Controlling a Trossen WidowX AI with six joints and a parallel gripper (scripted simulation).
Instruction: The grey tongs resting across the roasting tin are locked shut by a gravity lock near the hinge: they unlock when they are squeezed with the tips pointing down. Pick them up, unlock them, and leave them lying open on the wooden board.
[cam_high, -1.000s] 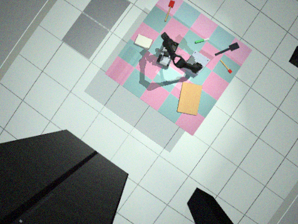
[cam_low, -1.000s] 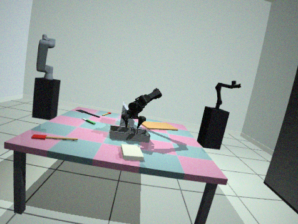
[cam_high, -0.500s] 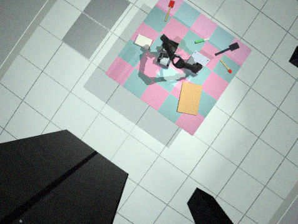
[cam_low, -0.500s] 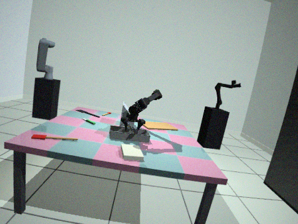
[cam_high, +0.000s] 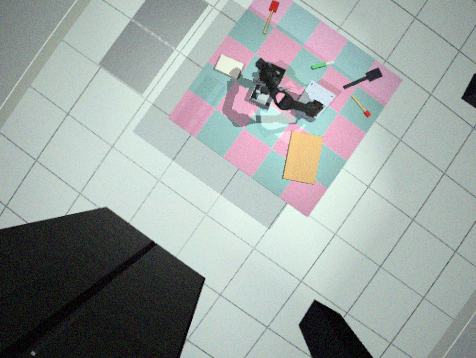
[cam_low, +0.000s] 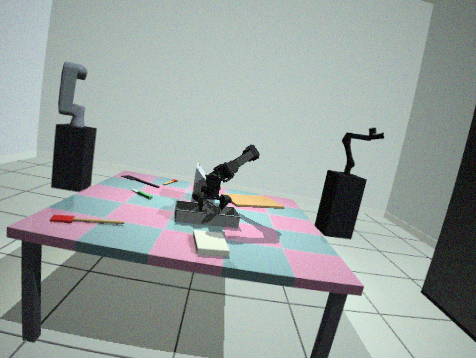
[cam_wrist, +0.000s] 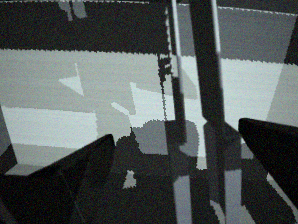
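Lying across the roasting tin (cam_high: 258, 103) (cam_low: 200, 217) (cam_wrist: 115, 32), the grey tongs (cam_wrist: 209, 75) show in the wrist view as two slim legs close beside each other, presumably held that way by the lock. The tin's walls likely prop them up, giving fingers room to reach down around them. They lie ahead of the claw (cam_high: 267, 90) (cam_low: 213, 204) (cam_wrist: 177, 128), in line with the gap between its fingertips but nearer the finger on the picture's right; whether they are already level with the tips I can't tell.

The claw stands wide, gripping nothing, low over the tin. The next move is probably to settle and close round both legs; an off-centre grip could nudge them along the rim. They would then need tipping point-down for the unlocking squeeze.

Farther from the claw, the wooden board (cam_high: 303, 157) (cam_low: 257, 201) lies flat, well apart from the tin, while a cream block (cam_high: 229, 66) (cam_low: 211, 242) sits nearer, beyond the tin's edge.
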